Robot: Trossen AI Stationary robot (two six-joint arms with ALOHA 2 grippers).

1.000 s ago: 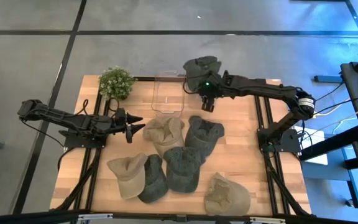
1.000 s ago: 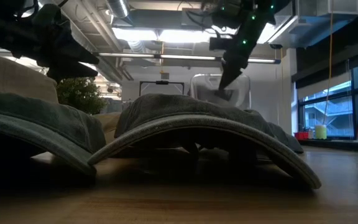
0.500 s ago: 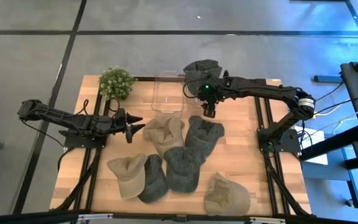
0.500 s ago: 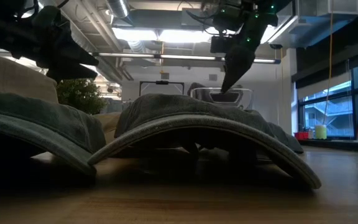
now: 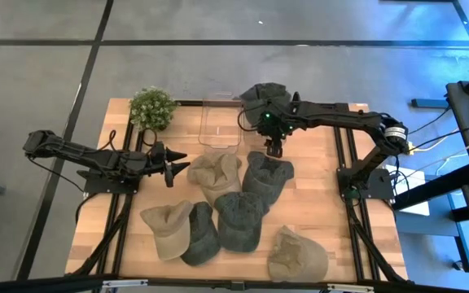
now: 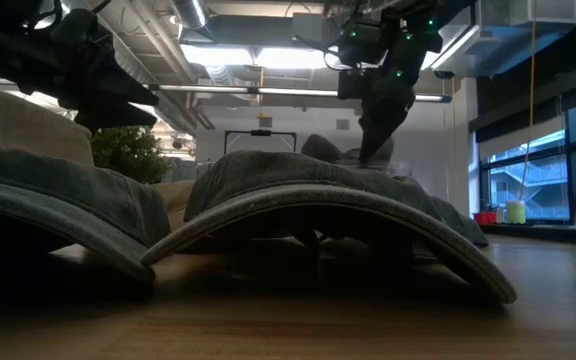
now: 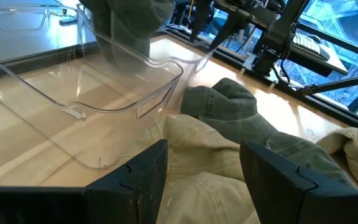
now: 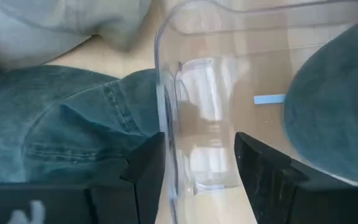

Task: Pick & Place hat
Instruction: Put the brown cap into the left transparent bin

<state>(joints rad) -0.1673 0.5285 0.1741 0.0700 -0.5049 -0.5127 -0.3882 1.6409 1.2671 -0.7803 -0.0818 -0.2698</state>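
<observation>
Over the last second we see the right claw (image 5: 273,149) swing from beside the clear bin (image 5: 221,122) toward the near side of the counter (image 5: 316,203), and a dark hat (image 5: 265,96) sits at the counter's far edge just right of the bin. That claw's fingers stand apart with nothing between them; its wrist view looks down on the bin's wall with a denim hat (image 8: 61,118) beside it. The left claw (image 5: 177,163) has not moved: it hovers open and empty at the left of the counter, pointing at the tan hat (image 5: 214,171). 5 more hats lie in a cluster on the counter's near half, and a small plant (image 5: 152,107) stands at the far left corner.
</observation>
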